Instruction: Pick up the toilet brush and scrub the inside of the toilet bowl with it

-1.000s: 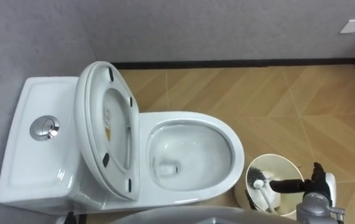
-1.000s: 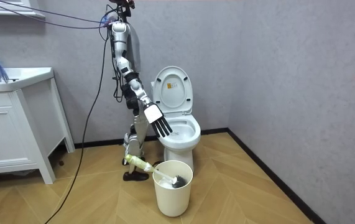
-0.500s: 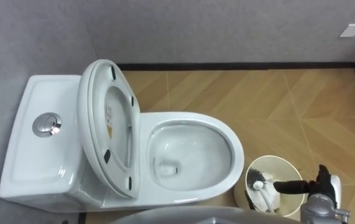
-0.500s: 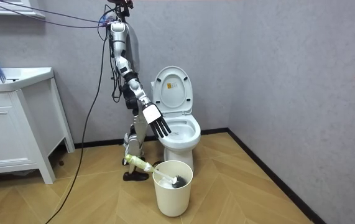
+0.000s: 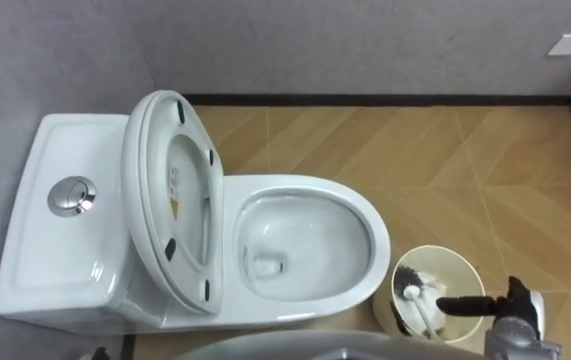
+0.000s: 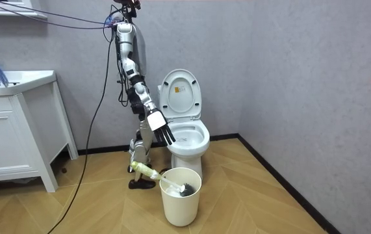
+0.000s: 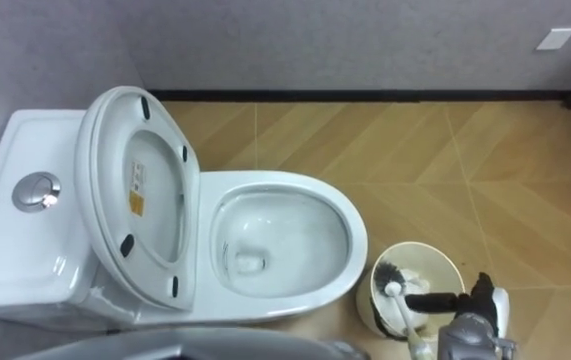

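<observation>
Right robot hand (image 6: 162, 129) spread wide, empty; I read it near right beside bin (image 5: 457, 257); brush (image 5: 412, 296) leaning in bin; toilet (image 5: 365, 215) seat (image 5: 145, 200) up.

The two eye views look steeply down from the robot's head, close above the toilet (image 5: 305, 245). Its cistern (image 5: 60, 230) lies at 9 o'clock and the bin (image 5: 455, 254) at 4 o'clock. The two eyes sit just apart, so they share nearly the whole scene. The room view stands well off, facing the grey wall (image 6: 289, 65). It takes in the whole robot, the toilet and, at 6 o'clock, the bin.
</observation>
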Controlling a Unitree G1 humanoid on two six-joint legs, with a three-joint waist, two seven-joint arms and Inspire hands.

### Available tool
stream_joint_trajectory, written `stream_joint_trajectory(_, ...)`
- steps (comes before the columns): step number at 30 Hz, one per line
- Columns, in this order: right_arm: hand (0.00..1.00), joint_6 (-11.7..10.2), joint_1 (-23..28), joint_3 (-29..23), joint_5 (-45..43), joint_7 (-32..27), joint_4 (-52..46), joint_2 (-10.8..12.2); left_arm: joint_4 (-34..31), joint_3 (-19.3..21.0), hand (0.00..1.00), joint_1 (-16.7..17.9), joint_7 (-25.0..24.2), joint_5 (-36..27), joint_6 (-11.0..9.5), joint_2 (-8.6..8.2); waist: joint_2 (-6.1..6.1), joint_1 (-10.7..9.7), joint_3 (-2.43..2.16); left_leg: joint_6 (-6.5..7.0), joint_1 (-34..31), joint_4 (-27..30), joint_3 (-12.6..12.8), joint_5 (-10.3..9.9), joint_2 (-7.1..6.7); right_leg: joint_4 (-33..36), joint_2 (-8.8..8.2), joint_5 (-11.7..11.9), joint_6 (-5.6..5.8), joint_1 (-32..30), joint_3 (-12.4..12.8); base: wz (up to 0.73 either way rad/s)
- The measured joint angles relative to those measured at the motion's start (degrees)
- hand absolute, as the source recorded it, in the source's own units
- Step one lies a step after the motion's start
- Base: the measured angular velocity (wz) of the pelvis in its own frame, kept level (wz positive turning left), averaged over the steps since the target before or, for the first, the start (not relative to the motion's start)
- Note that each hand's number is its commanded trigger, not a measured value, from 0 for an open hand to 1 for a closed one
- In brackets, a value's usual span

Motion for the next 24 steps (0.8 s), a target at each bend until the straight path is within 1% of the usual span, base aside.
stream_joint_trajectory(2, 0.0, 0.03, -0.67, 0.24, 0.07, -0.05, 0.93, -0.25, 0.01, -0.74, 0.0, -0.48, -0.01, -0.03, 0.04, 0.14, 0.21, 0.12, -0.01, 0.03, -1.06, 0.39, -0.46, 0.02, 0.02, 0.17, 0.05, 0.07, -0.07, -1.15, 0.01, 0.12)
stream_joint_trajectory(3, 0.0, 0.06, -1.46, 0.31, 0.03, -0.05, 1.51, -0.25, 0.09, -1.08, 0.0, -0.96, -0.15, -0.02, 0.06, 0.16, 0.26, 0.07, 0.07, 0.03, -1.9, 0.79, -0.63, 0.02, 0.06, 0.15, 0.06, 0.17, -0.15, -1.42, -0.21, 0.07)
stream_joint_trajectory(5, 0.0, 0.07, -2.28, 0.36, 0.62, 0.01, 1.85, -0.32, 0.11, -1.09, 0.0, -1.98, -0.77, -0.01, 0.06, 0.19, 0.29, 0.01, 0.06, 0.0, -3.45, 1.21, -1.08, 0.04, 0.1, 0.43, -0.15, 0.29, -0.29, -2.82, -1.14, 0.11)
stream_joint_trajectory(7, 0.0, 0.07, -4.18, 0.36, 1.97, 0.05, 3.75, -0.72, 0.28, -1.1, 0.0, -3.34, -0.79, -0.03, -0.08, 0.29, 0.27, 0.02, 0.3, -0.02, -5.46, 2.23, -1.68, 0.08, 0.09, 1.06, -0.59, 0.31, -0.33, -4.43, -1.79, 0.13)
stream_joint_trajectory(11, 0.0, 0.08, -4.81, 0.66, 3.0, 0.05, 4.3, -0.86, 0.28, -2.28, 0.0, -4.5, -0.76, -0.03, -0.4, 0.76, 0.48, 0.16, 0.36, -0.02, -8.08, 3.19, -2.04, 0.08, 0.1, 1.65, -0.6, 0.38, -0.42, -6.82, -1.8, 0.06)
stream_joint_trajectory(12, 0.0, 0.08, -5.16, 0.91, 3.08, 0.05, 4.65, -0.93, 0.48, -2.36, 0.0, -4.7, -0.77, -0.01, -0.39, 0.86, 0.6, 0.17, 0.51, -0.02, -8.8, 3.47, -2.06, 0.09, 0.11, 1.97, -0.59, 0.4, -0.44, -7.56, -1.75, 0.0)
stream_joint_trajectory(15, 0.0, 0.26, -5.78, 1.57, 3.22, 0.06, 6.84, -1.49, 0.41, -4.4, 0.0, -5.05, -0.82, -0.02, -0.44, 1.73, 0.89, 0.1, 0.46, -0.02, -10.22, 4.05, -2.11, 0.08, 0.11, 1.98, -0.63, 0.52, -0.47, -8.68, -1.89, 0.0)
stream_joint_trajectory(17, 0.0, 0.55, -6.06, 2.28, 3.22, 0.06, 7.69, -1.81, 0.42, -4.55, 0.0, -5.07, -0.83, -0.09, -0.44, 2.04, 1.1, -0.04, 0.42, -0.01, -10.92, 4.19, -2.17, 0.09, 0.15, 1.97, -0.71, 0.7, -0.52, -9.3, -2.47, 0.0)
stream_joint_trajectory(19, 0.0, 0.62, -6.19, 2.68, 3.21, 0.06, 8.75, -2.23, 0.36, -5.67, 0.0, -5.1, -0.73, -0.11, -0.44, 2.48, 1.21, -0.17, 0.39, 0.02, -11.91, 4.47, -2.18, 0.11, 0.14, 2.15, -0.75, 0.72, -0.53, -10.24, -2.71, 0.0)
stream_joint_trajectory(24, 0.0, 0.62, -6.42, 2.68, 3.18, 0.06, 10.23, -2.67, 0.78, -5.97, 0.0, -5.41, -0.53, -0.1, -0.5, 2.47, 1.14, 0.04, 0.39, 0.07, -13.41, 4.83, -2.02, 0.22, 0.16, 3.05, -0.71, 0.77, -0.56, -12.09, -2.99, -0.01)
